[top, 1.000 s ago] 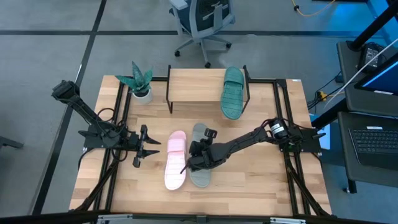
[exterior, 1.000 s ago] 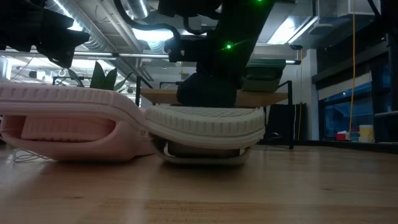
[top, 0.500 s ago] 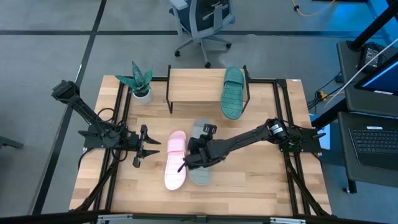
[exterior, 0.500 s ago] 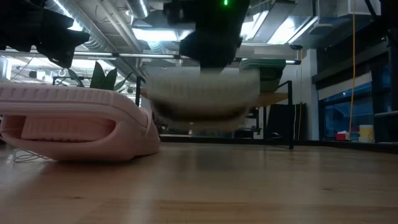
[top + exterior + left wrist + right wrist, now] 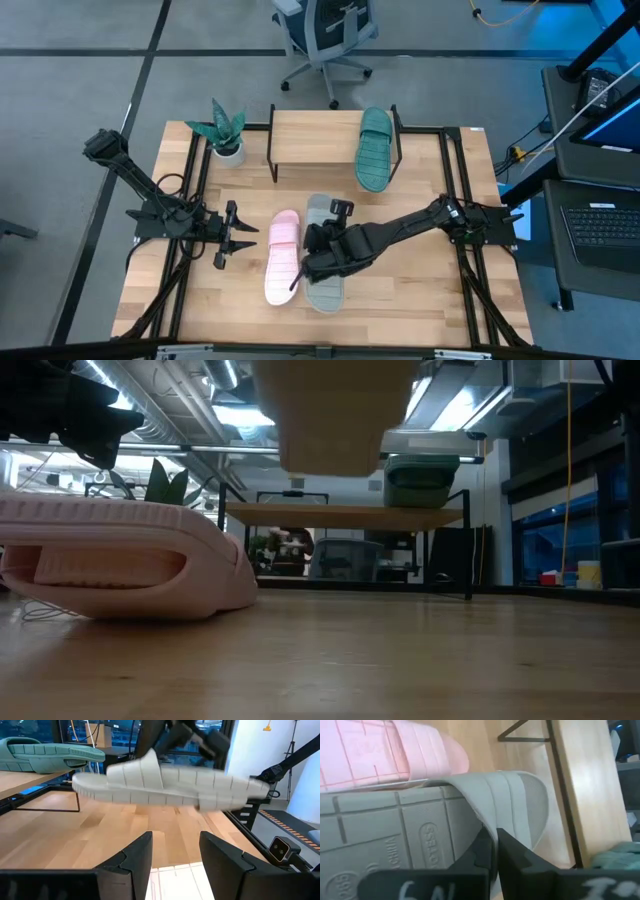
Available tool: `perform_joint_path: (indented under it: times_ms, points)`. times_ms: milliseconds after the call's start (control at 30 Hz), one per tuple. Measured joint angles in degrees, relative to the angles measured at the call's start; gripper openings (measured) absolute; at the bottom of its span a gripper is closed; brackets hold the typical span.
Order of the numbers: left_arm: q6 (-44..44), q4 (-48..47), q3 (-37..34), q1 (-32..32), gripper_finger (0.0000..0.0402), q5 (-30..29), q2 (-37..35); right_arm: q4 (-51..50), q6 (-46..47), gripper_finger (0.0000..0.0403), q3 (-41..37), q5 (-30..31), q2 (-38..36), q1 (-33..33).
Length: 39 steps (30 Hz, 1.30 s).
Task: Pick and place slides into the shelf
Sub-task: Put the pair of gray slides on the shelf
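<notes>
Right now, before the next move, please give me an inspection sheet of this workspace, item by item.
Surface: wooden table, bare at the front.
Job's things: teal slide on the shelf; pink slide on the table; grey slide lifted off it.
Clutter: potted plant at the shelf's left end.
Grippers: right gripper shut on the grey slide's strap; left gripper open, empty, beside the pink slide.
Cables: black ones at the table's left edge, a thin wire by the pink slide.
Surroundings: office chair, laptop.
</notes>
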Motion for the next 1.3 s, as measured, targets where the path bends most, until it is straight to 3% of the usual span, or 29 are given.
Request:
perform_joint_path:
  times_ms: [700, 1300]
  points:
    - [0.0, 0.0, 0.0, 0.0, 0.0157, 0.0, 0.0, -2.1, -3.1, 0.0012, 0.0, -1.2, -2.9, -2.7]
    - [0.0, -0.2, 0.0, 0.0, 0.0157, 0.0, 0.0, 1.0, -12.0, 0.0012, 0.0, -0.8, -14.7, -8.0]
